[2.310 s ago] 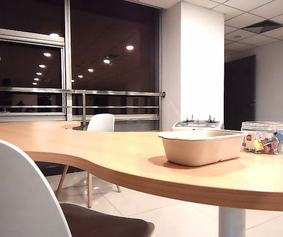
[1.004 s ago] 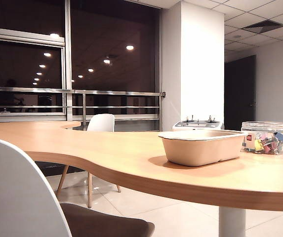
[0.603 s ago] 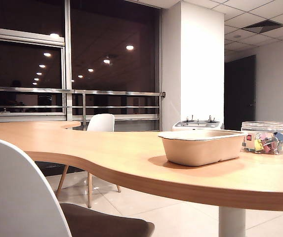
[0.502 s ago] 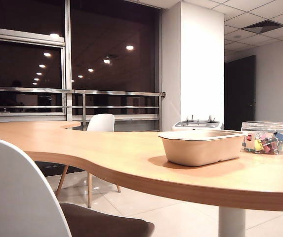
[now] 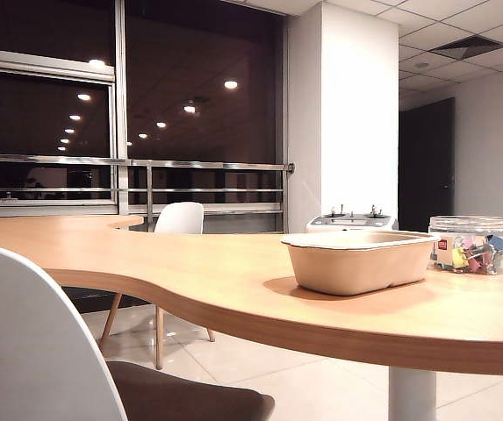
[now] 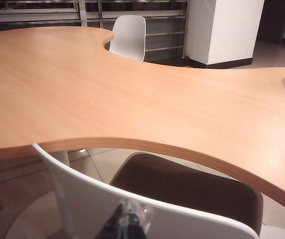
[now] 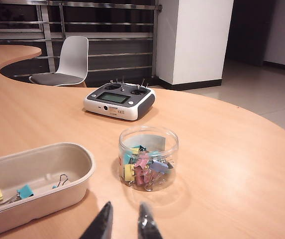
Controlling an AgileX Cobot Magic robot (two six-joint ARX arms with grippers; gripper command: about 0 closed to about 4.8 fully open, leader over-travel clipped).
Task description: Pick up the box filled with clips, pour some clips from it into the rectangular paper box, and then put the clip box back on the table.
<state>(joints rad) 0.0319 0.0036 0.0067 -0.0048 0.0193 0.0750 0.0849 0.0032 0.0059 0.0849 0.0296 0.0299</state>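
Currently one jar of clips sitting beside one tub holding three clips on the counter, right end effector hovering narrowly parted and empty, left end effector closed over a chair.

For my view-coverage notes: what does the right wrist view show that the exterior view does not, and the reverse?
Only the right wrist view shows the right gripper, jaws slightly apart and holding nothing, short of the clip jar. It also shows a few clips lying inside the paper box. Only the exterior view shows the table's white pedestal leg and the near white chair. Both show the jar upright on the table beside the paper box, and the grey-white controller behind.
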